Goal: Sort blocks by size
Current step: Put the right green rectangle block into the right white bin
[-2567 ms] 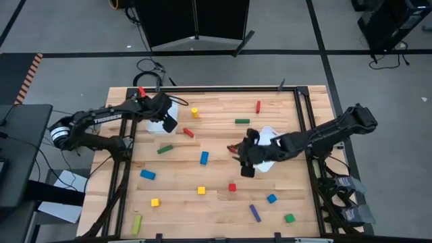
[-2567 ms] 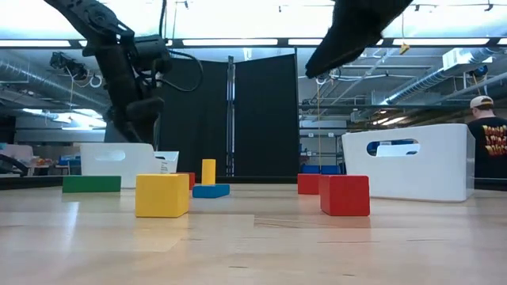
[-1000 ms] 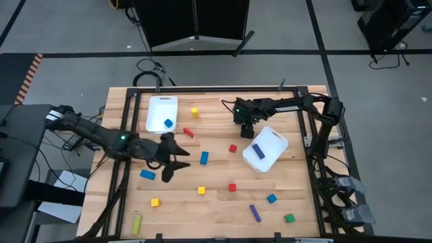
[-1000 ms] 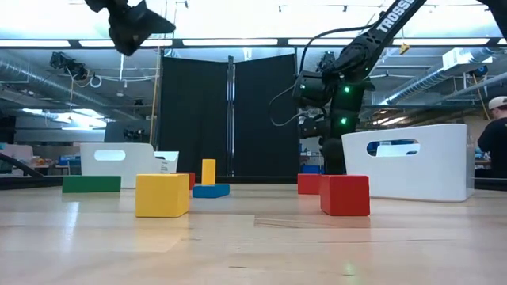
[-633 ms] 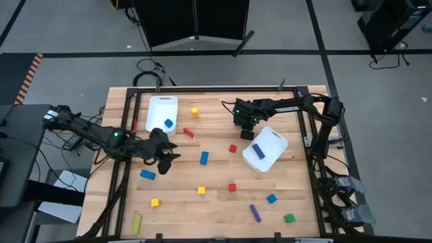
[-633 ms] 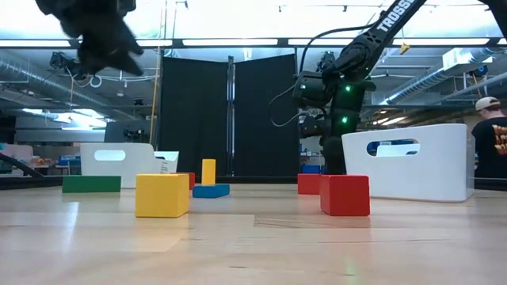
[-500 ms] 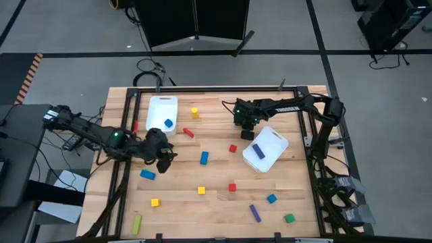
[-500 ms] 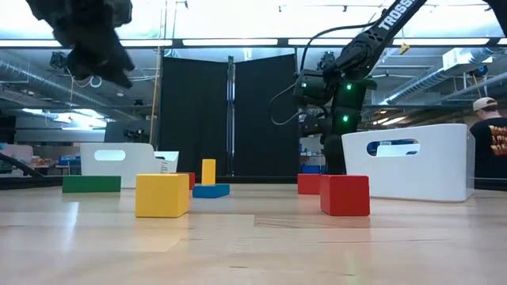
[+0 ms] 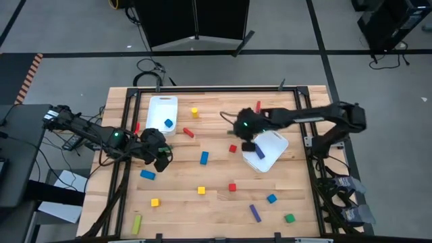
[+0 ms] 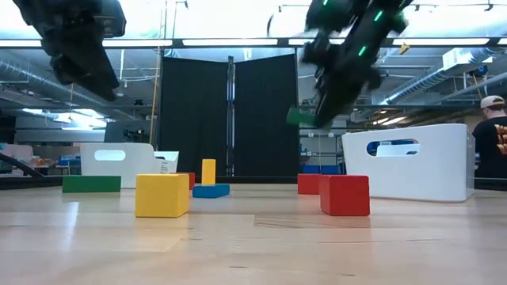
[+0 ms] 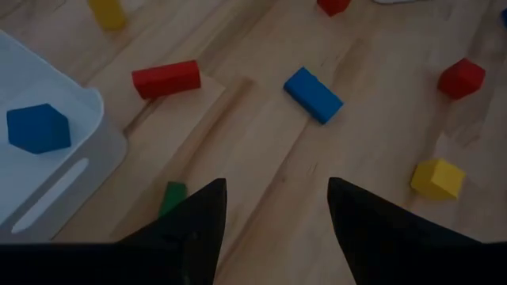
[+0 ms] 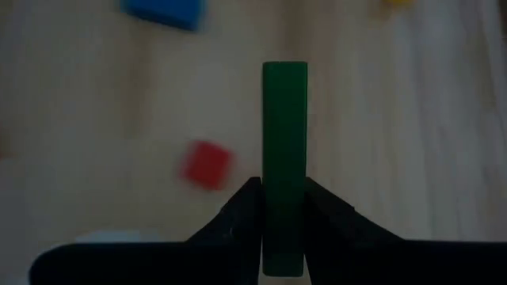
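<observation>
My right gripper [image 12: 284,207] is shut on a long green block [image 12: 284,142], which hangs high over the table between the two bins in the low view [image 10: 299,117]. My left gripper [image 11: 276,207] stands open above the table's left part [image 9: 160,155], with nothing between its fingers. Below it lie a small green block [image 11: 170,198], a red bar [image 11: 166,77] and a blue block [image 11: 313,95]. The left white bin [image 9: 156,108] holds a blue cube [image 9: 168,123]. The right white bin [image 9: 270,152] holds a dark blue bar [image 9: 258,152]. My right gripper pinches the green block between its two fingers, on the two long sides near one end [image 12: 284,229]. The block runs across the fingers and sticks out well to one side of them. It is lifted clear of the table.
Loose blocks lie across the wood: a yellow one [image 9: 194,112], red ones [image 9: 233,148] [image 9: 232,187], a red bar [image 9: 258,106], yellow cubes [image 9: 201,190] [image 9: 155,202], a blue one [image 9: 147,175], a purple bar [image 9: 255,213]. A person stands beyond the table's right [image 10: 491,134].
My right gripper has shut on the green block at the table's far side and lifted it clear. My left gripper has moved toward the table's near side, still open.
</observation>
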